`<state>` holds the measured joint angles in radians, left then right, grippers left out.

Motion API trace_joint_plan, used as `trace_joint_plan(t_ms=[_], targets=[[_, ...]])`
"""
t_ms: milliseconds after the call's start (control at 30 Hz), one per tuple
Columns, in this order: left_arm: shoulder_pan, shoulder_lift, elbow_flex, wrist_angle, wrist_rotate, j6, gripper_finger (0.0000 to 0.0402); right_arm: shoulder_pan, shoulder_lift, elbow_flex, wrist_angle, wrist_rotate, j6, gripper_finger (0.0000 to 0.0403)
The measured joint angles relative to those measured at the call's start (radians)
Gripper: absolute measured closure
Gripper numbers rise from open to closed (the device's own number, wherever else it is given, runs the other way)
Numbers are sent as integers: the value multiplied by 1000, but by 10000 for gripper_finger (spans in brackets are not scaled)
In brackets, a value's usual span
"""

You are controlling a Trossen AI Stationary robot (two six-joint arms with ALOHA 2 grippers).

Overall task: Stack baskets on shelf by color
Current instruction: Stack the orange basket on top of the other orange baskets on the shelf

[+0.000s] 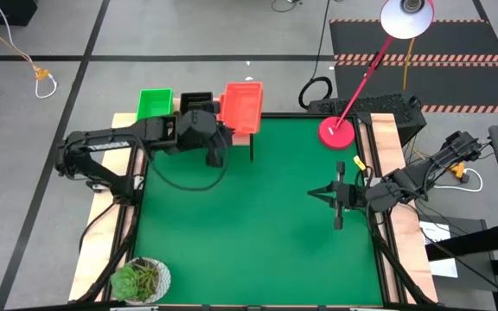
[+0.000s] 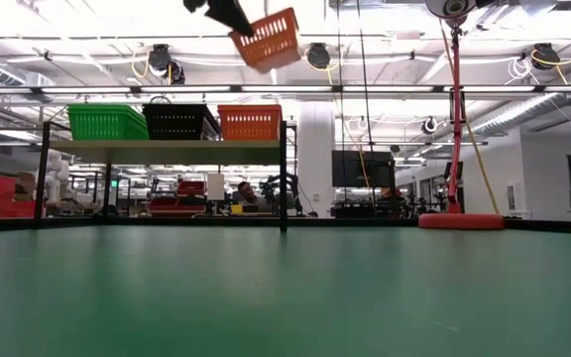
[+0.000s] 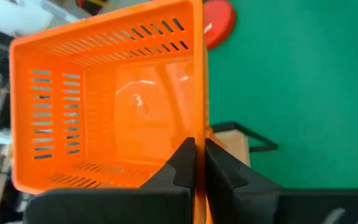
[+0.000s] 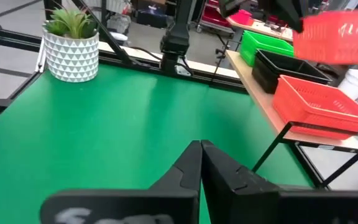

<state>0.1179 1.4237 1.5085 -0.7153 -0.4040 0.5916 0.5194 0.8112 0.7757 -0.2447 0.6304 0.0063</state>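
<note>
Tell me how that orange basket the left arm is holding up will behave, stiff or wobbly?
Probably stiff and light: the orange basket keeps its shape, pinched at one rim by the left gripper. It hangs tilted in the low view, so it may swing or pivot.

Mat centre: we see the green mat [image 1: 249, 216] bare and open to a gripper.
Shelf [image 2: 167, 145]: 3 stacks fill its top.
Above the shelf: a raised orange basket [image 2: 269, 40] blocks its right end.
Corners: lamp base [image 1: 336, 132] and potted plant [image 1: 141, 279] stand there.
</note>
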Motion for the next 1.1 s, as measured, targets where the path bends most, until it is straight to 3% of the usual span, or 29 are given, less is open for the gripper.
trace_joint_plan(t_ms=[133,600,1100], targets=[[58,-2,0,0,59,5,394,0,0,0,-1,1,0,402],[230,39,-30,-40,174,12,373,0,1,0,-1,-2,0,401],[256,49,-94,-33,180,27,372,0,2,0,-5,-3,8,401]])
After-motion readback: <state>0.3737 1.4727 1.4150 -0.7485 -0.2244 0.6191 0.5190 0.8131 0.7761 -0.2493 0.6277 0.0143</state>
